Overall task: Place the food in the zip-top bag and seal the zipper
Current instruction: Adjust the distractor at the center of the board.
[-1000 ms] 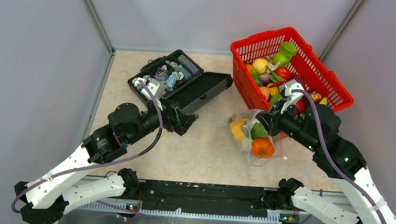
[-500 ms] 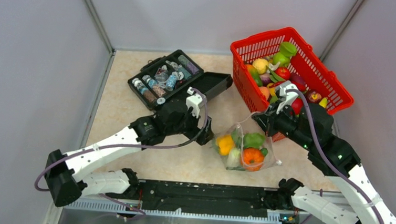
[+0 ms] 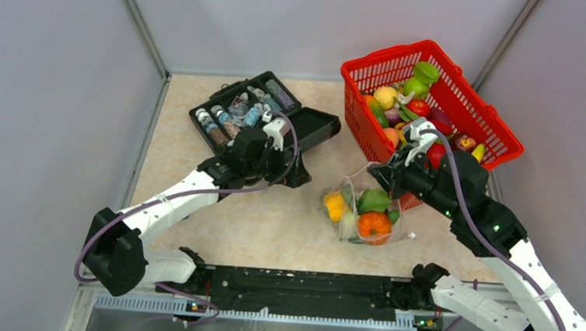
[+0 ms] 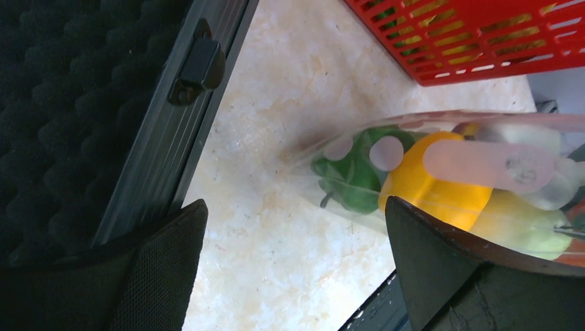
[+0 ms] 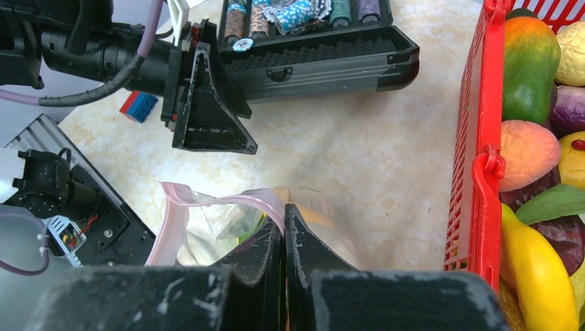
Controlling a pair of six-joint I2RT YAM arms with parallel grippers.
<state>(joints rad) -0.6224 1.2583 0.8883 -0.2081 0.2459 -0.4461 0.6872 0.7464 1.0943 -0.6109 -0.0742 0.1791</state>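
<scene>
Zip-top bag (image 3: 364, 215), filled with food (image 3: 375, 227), shown between black case (image 3: 308, 131) and red basket (image 3: 387, 57), its zipper (image 5: 227, 201) pinched by the clenched right gripper (image 5: 283, 224). The left gripper (image 4: 295, 207), spread wide and empty, should be closed on the strip's free end and drawn along, the strip kept taut.

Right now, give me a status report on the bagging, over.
Right fingers shut on zipper; left fingers open, empty. Zip-top bag holds food, mouth looks open. Black case blocks left fingers.
</scene>
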